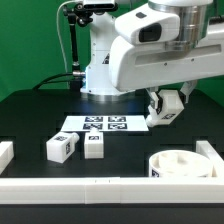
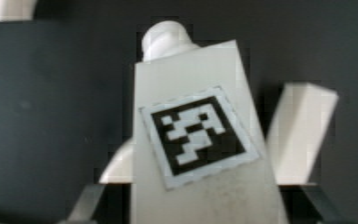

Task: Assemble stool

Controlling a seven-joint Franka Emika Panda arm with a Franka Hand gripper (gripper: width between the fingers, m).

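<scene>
Leg (image 2: 190, 95) clamped in end effector (image 1: 165, 110), airborne beside marker board (image 1: 72, 123)

On the desk (image 1: 30, 120) the marker board (image 1: 98, 125) lies near the middle, in front of the arm's base (image 1: 100, 75). Nearer the front, toward the exterior view's left, lie one leg (image 1: 62, 147) and, just to its right but apart from it, a second leg (image 1: 94, 146). The seat (image 1: 185, 163) sits at the front right, inside the corner of the border rails (image 1: 100, 187). The claw (image 1: 165, 110) hangs above the desk, right of the marker board and behind the seat, with a third leg (image 2: 194, 130) between its fingers (image 2: 304, 115).
</scene>
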